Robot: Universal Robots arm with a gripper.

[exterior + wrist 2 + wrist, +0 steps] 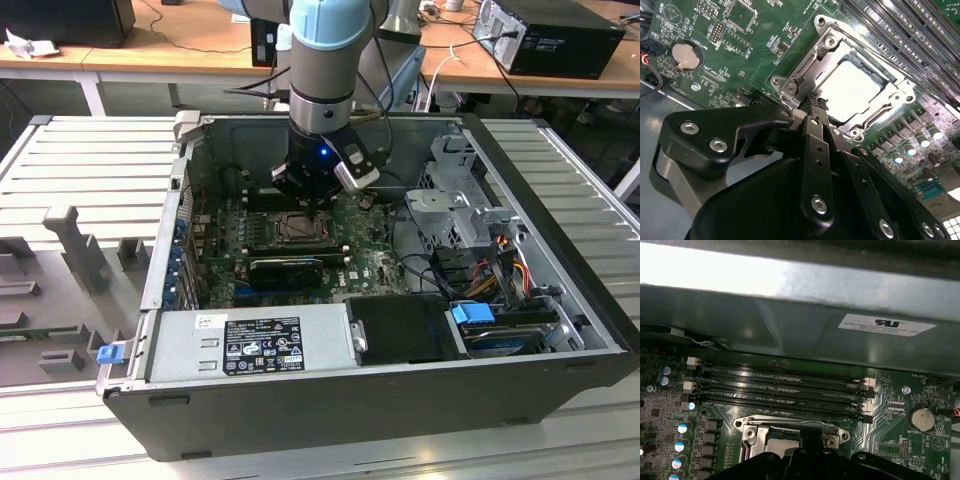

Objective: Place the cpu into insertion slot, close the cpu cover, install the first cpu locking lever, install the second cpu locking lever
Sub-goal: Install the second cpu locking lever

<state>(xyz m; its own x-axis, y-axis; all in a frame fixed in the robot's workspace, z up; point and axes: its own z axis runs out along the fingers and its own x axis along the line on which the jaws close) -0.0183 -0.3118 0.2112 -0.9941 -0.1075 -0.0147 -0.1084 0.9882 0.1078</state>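
One gripper [816, 106] is all we have, and in the second wrist view its fingers [815, 145] are pressed together with nothing between them, the tips resting at the edge of the cover [812, 65]. That cover lies flat over the slot [897, 82] on the board [755, 35], and the cpu [852, 85] sits inside, its pale top showing through the window. In the exterior view the arm [322, 90] stands over the middle of the board, toward the case's [330, 395] back wall. We judge the risk to be a slip: the tips could skid off the thin metal onto the chip or the nearby memory slots [785, 387]. Pushing off-line could bend a lever or leave the cover half seated.
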